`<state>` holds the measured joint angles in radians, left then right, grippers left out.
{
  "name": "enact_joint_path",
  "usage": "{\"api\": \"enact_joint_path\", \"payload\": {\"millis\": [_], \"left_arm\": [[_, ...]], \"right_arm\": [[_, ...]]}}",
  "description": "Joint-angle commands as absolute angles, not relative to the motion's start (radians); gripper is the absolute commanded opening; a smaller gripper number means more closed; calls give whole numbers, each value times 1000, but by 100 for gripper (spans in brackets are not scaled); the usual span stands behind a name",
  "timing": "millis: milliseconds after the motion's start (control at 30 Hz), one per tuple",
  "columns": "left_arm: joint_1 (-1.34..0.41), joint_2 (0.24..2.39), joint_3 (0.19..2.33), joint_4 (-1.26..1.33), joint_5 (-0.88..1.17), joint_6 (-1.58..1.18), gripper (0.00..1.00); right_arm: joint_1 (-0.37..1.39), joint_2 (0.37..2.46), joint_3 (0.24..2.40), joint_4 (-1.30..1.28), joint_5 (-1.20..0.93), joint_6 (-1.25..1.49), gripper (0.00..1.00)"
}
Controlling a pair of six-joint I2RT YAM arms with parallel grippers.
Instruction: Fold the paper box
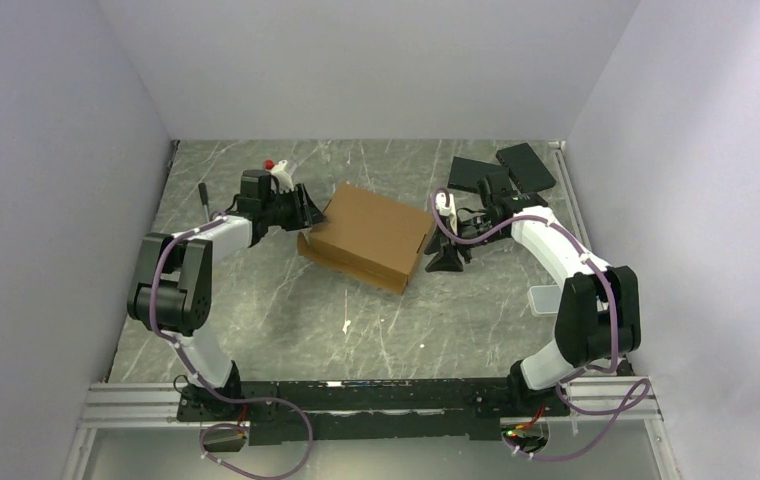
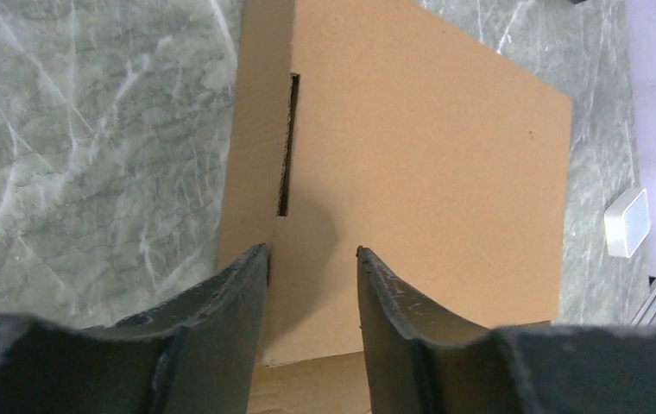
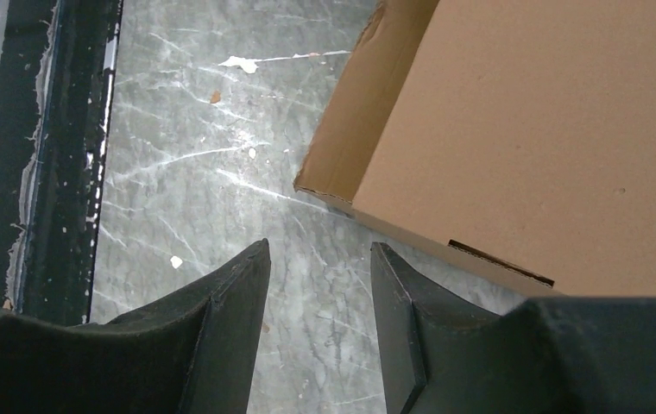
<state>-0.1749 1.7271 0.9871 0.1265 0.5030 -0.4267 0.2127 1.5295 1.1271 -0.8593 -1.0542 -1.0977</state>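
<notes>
Item: paper box [image 1: 368,236], mid-counter [image 1: 256,320], between my arms. Left end effector [image 2: 312,254]: spread, at its left edge, nearer. Right end effector [image 3: 318,250]: spread, just right of it.

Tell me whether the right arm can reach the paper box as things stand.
Probably yes: the right gripper hangs open just beside the paper box, with only bare table between them.
</notes>
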Motion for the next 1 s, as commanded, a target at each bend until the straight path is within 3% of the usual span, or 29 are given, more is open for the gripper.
{"api": "enact_joint_path", "payload": {"millis": [0,200,833,967], "left_arm": [[-164,1752,1006,157,590,-420,42],[-176,1717,917,175,570,-498,34],[-374,1618,838,141,487,-631,34],[-372,1500,804,85,362,-640,39]], "right_arm": [[206,1523,1130,-823,-1104,-1057,49],[196,1509,1124,-780,-1097,-1000,49],[247,1527,1130,-544,-994,-631,48],[324,1600,1221,-545,-915,-541,37]]}}
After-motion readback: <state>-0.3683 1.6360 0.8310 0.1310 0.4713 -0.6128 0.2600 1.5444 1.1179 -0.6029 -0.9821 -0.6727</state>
